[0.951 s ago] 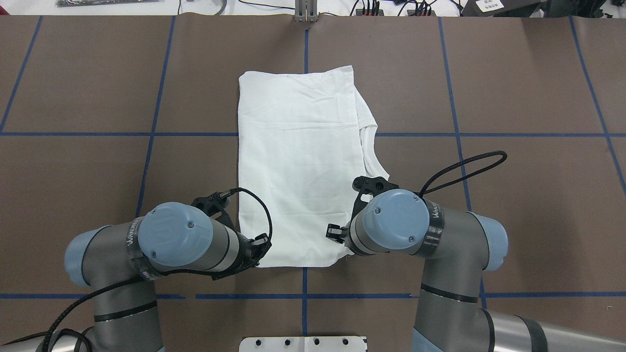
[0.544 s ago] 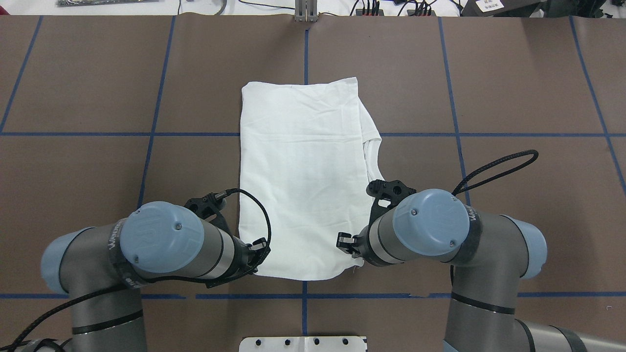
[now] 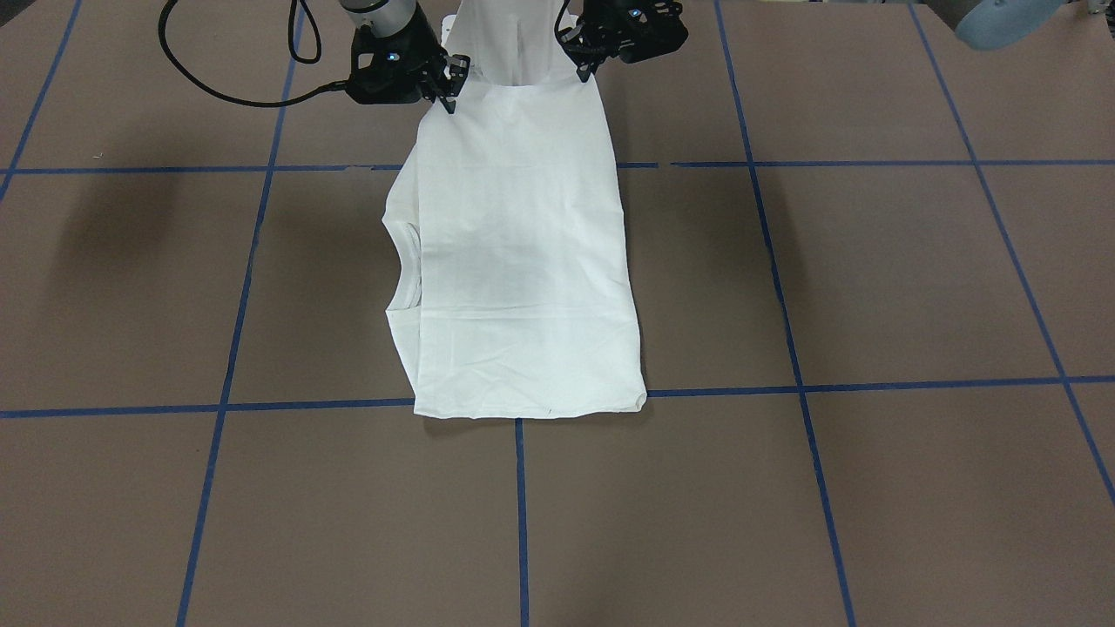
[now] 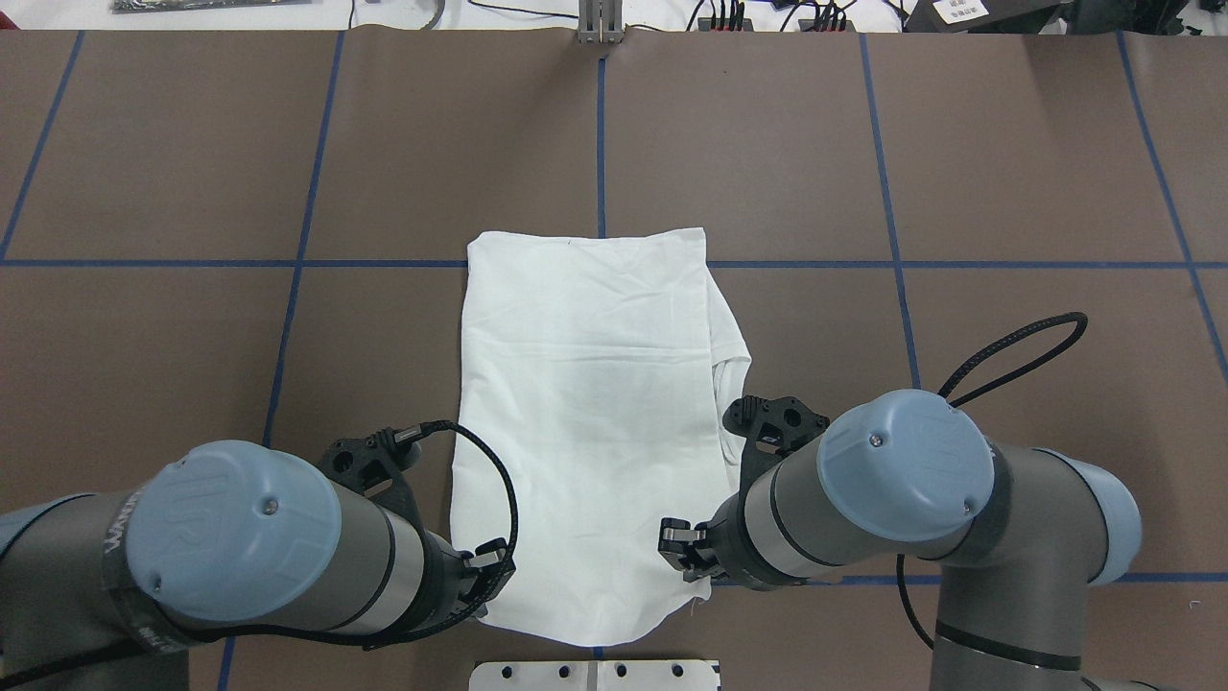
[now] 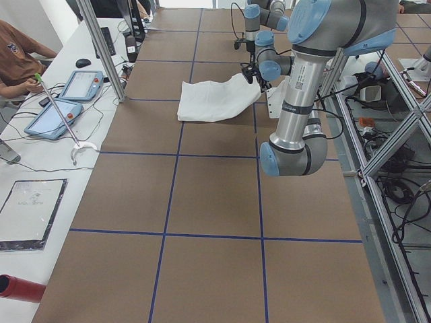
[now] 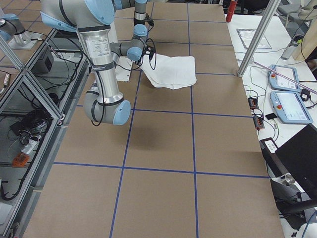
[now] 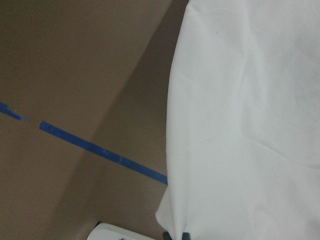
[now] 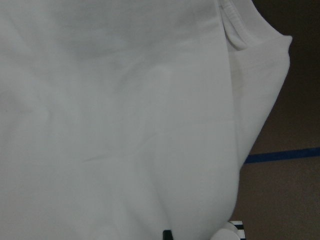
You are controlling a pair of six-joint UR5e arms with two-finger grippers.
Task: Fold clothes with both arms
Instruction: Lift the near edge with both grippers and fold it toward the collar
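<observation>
T-shirt [image 4: 585,413], folded into a long strip, lies mid-counter [image 4: 192,336] with its near end raised off the surface. Left claw [image 3: 582,54] and right claw [image 3: 446,85] each look clamped on a near corner. To carry that edge over well, both should travel level and together, cloth taut between them, so the far end lies square.
</observation>
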